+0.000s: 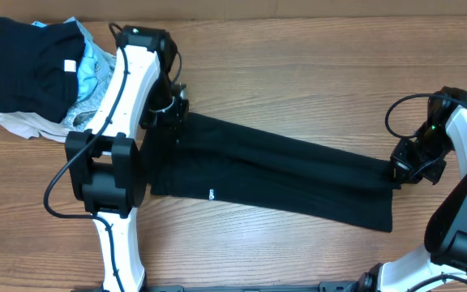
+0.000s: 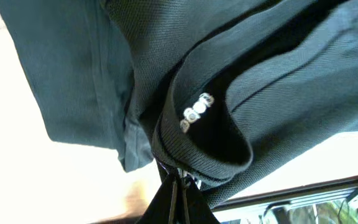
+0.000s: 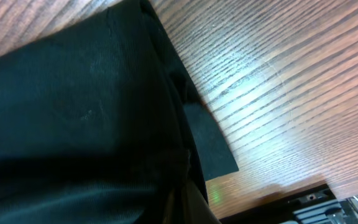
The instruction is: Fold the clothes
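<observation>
A large black T-shirt lies folded lengthwise into a long band across the table, with a small white logo near its left end. My left gripper is shut on the shirt's left end; in the left wrist view the collar fabric bunches right above the closed fingers. My right gripper is shut on the shirt's right end; in the right wrist view black cloth covers the fingers.
A pile of other clothes sits at the back left: a black piece, a light-blue piece and a beige piece. The wooden table shows around the shirt. The left arm's elbow is beside the shirt's left end.
</observation>
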Tool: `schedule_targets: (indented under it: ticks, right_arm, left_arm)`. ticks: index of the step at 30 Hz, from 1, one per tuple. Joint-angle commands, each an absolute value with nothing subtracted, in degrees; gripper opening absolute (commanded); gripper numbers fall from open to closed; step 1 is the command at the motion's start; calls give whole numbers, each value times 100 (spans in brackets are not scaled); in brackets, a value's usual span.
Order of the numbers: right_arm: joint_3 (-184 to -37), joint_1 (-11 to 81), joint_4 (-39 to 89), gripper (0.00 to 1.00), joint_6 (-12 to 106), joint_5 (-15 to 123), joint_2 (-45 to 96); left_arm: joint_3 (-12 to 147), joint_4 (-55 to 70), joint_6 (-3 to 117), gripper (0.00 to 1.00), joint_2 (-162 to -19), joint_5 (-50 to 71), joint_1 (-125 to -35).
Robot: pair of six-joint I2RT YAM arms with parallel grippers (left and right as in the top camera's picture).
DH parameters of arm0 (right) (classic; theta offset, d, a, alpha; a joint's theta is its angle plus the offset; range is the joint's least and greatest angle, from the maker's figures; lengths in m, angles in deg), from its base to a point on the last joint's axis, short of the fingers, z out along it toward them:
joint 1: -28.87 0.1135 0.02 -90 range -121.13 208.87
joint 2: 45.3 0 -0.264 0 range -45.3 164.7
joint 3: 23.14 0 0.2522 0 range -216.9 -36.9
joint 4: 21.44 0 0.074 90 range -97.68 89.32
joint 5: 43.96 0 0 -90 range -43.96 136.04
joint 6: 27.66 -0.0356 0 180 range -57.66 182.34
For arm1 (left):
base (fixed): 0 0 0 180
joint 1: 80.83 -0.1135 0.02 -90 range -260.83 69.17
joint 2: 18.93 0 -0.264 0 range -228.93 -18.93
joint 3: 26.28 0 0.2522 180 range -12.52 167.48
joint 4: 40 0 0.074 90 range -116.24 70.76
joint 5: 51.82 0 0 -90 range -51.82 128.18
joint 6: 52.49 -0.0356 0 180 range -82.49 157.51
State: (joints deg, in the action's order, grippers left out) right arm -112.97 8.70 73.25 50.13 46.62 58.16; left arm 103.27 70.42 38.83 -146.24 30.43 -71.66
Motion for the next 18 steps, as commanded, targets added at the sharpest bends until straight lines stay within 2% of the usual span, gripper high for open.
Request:
schedule_targets:
  ticks: [1,2,3,7,13,15,18]
  right_arm:
    - [-11061,888,7191,11,4908,4503,5798]
    - [-10993,888,7115,36,4893,4505,5798]
    - [-10928,888,7034,47,4875,4507,5798]
    - [-10801,853,6671,52,4838,4553,5798]
    - [-10799,322,6144,72,4807,5598,5798]
    - [-10784,118,6125,74,5009,5884,5798]
    - [-10528,-140,6107,73,5085,6258,5798]
  left_arm:
    - [10196,7060,3942,4,-14580,3286,-7127]
    - [10196,7062,3942,4,-14580,3284,-7127]
    - [10196,7060,3940,5,-14580,3286,-7127]
    - [10196,7062,3918,14,-14580,3286,-7127]
    - [10196,7062,3913,30,-14578,3277,-7127]
    - [10196,7062,3874,34,-14578,3277,-7129]
    - [10198,7062,3872,34,-14578,3282,-7144]
